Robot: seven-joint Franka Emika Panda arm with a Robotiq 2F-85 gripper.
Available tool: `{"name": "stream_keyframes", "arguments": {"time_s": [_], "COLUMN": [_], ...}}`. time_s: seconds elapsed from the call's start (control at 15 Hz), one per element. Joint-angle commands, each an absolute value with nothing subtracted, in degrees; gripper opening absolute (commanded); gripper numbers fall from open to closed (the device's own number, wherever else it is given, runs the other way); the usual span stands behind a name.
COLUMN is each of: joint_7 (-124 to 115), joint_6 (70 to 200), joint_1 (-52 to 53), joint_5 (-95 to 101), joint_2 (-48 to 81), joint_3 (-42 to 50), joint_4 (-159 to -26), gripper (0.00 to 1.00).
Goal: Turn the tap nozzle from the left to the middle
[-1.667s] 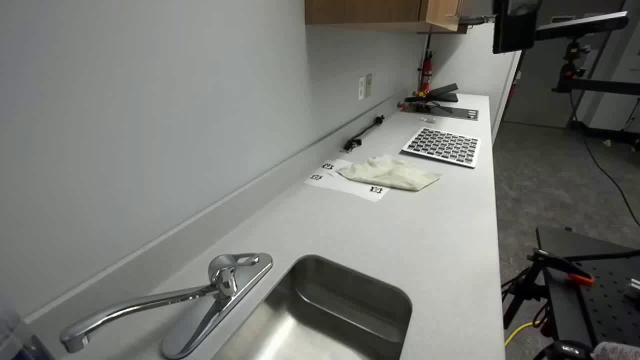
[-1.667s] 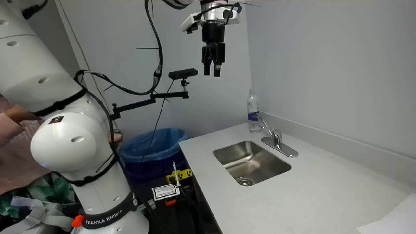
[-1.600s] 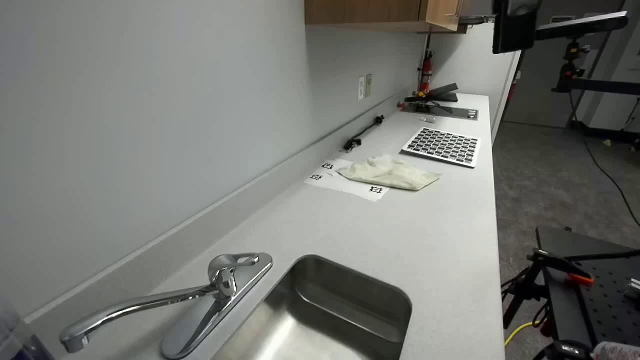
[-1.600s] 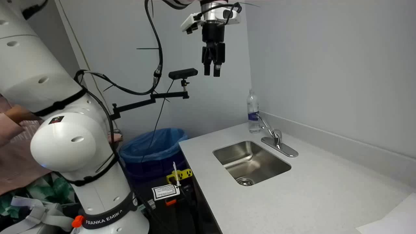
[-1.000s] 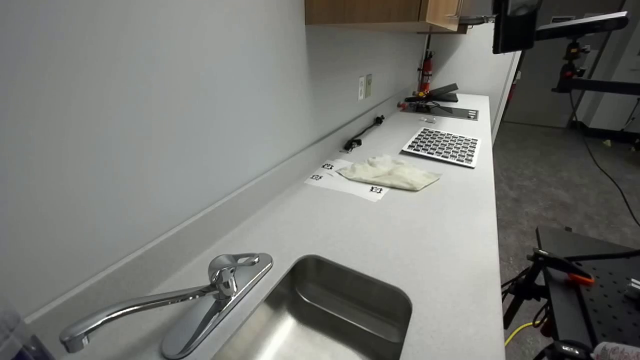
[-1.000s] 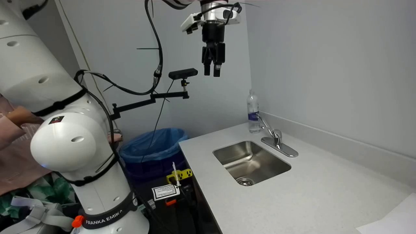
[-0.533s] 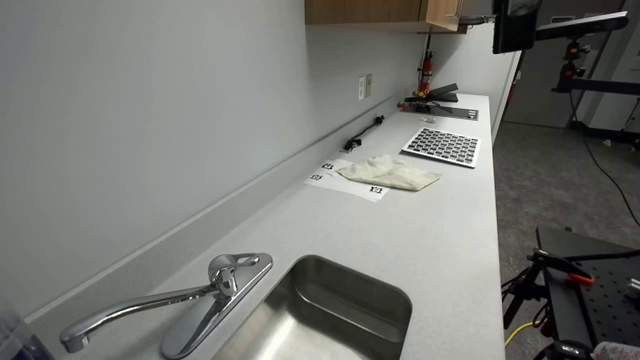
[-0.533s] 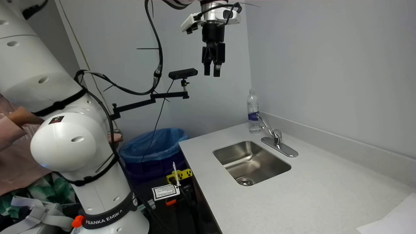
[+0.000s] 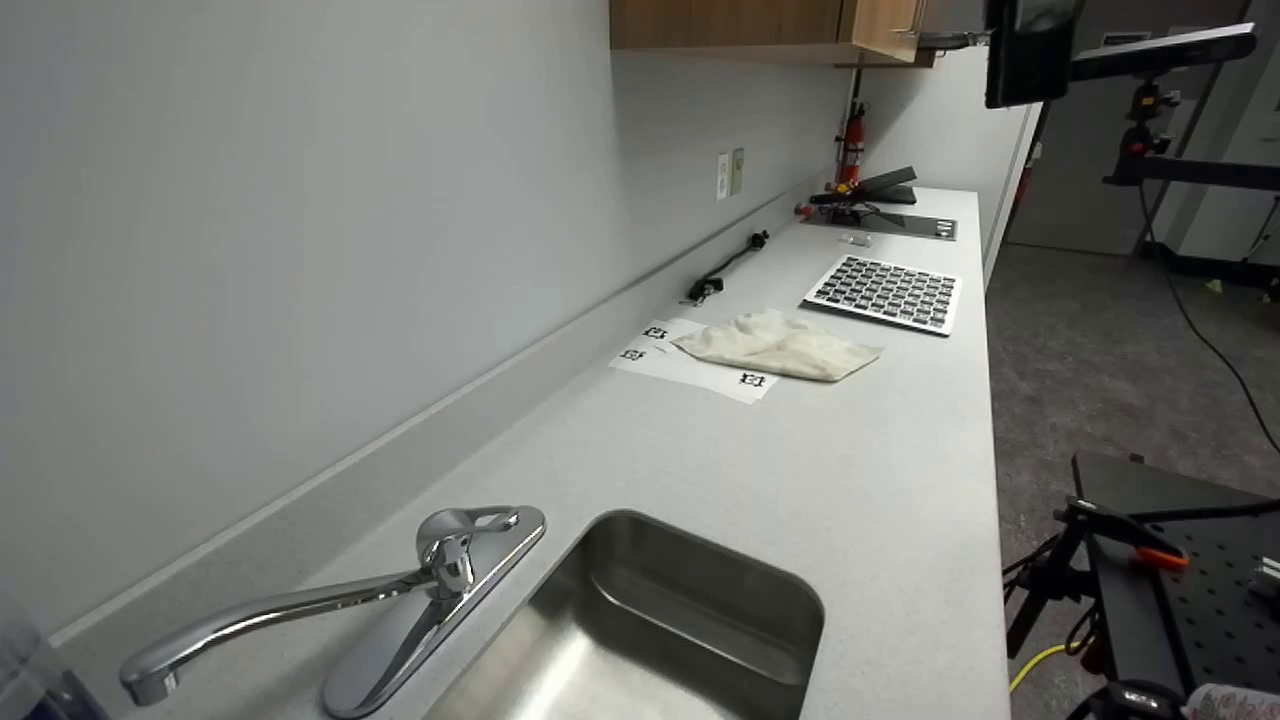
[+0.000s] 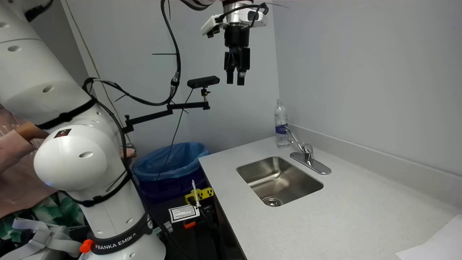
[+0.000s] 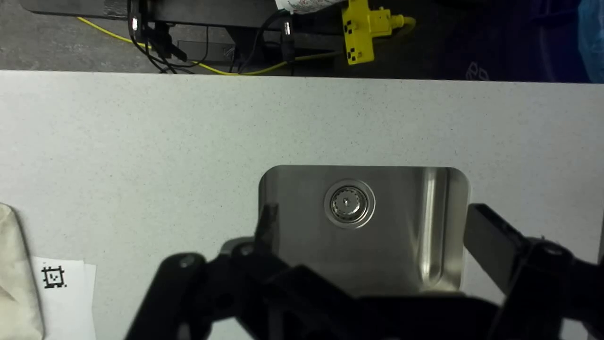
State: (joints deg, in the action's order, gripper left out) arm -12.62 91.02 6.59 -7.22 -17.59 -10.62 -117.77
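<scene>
One spread hand (image 10: 235, 80), sink (image 10: 294, 180) below, tap nozzle (image 9: 265, 608) — bottle (image 9: 38, 680) (cut off in an exterior view)

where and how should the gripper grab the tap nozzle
Likely best on the outer half of the tap nozzle, just before its downturned tip, from above, with the open fingers straddling it. It is a slim, raised tube reaching out from the tap body, so gripping far from there should ease turning. The bottle near its tip makes approaching from that end look awkward.
</scene>
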Motion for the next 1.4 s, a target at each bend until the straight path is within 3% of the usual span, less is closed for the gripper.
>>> {"name": "stream_keyframes", "arguments": {"time_s": [0.0,0.47,1.33], "joint_7": [-12.24,-12.04,-14.73], "joint_6": [91.28,93.35,109.84], "joint_1": [6.74,6.85,10.83], "joint_5": [-6.61,-2.48,11.78], "joint_2": [-16.85,-10.82,4.25], "joint_3": [-10.47,-11.06,-13.59], "joint_4": [-117.05,-112.67,-101.74], "gripper": [1.00,1.00,1.00]}}
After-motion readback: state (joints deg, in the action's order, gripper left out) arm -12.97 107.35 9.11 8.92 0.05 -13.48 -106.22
